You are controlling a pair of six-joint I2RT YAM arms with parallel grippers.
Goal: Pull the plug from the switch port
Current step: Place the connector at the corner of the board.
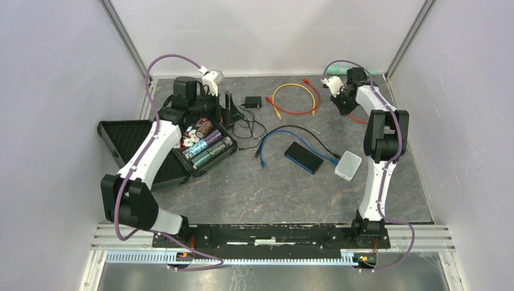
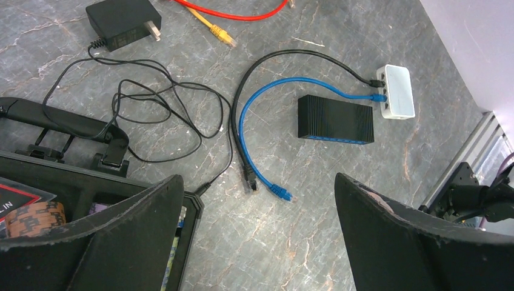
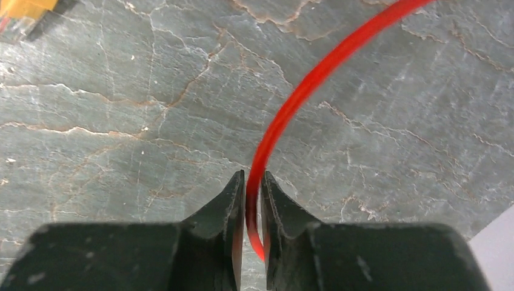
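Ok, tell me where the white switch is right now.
In the top view the white switch lies on the right half of the table, just right of the black box, with the blue cable and black cable plugged into its side.

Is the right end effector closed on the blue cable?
No, the right wrist view shows the right end effector closed on the red cable.

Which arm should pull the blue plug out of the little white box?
Right, probably. The white switch lies on its side of the table, far from the open left gripper. But the right gripper pinches the red cable and must let go first.
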